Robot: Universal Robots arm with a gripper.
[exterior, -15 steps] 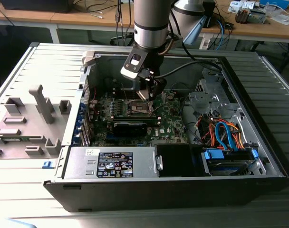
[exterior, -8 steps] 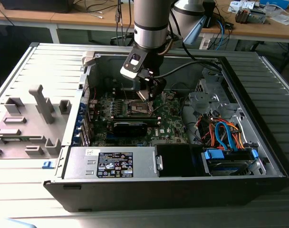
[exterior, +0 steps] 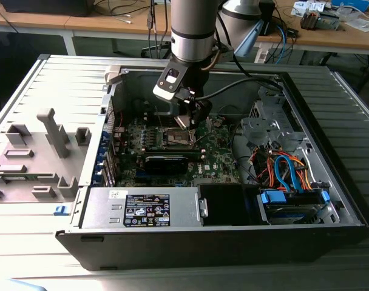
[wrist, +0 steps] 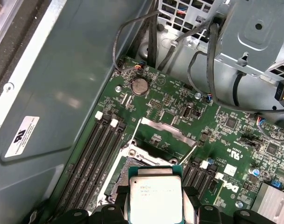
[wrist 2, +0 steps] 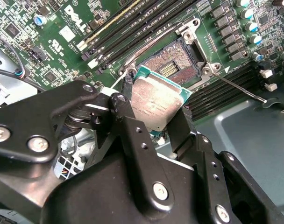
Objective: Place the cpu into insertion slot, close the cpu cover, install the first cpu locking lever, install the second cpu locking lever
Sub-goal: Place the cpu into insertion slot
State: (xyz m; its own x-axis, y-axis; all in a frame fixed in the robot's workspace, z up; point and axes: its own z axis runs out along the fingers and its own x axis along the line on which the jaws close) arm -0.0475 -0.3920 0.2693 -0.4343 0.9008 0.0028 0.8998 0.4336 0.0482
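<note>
Even, bright room light falls on the computer case [exterior: 233, 245], where we find the motherboard [exterior: 221, 151] dimmer between the walls. In both wrist views the cpu [wrist 2: 153, 105] [wrist: 156, 200] glares pale on its metal top, and in the first wrist view a soft sheen crosses the grey case wall [wrist: 72, 93].

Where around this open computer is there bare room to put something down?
Bare: the ribbed table on the exterior view's right of the case, and the dark bay between power supply and drive cage. Crowded: the motherboard, where the gripper holds the cpu by the insertion slot, and the cables.
</note>
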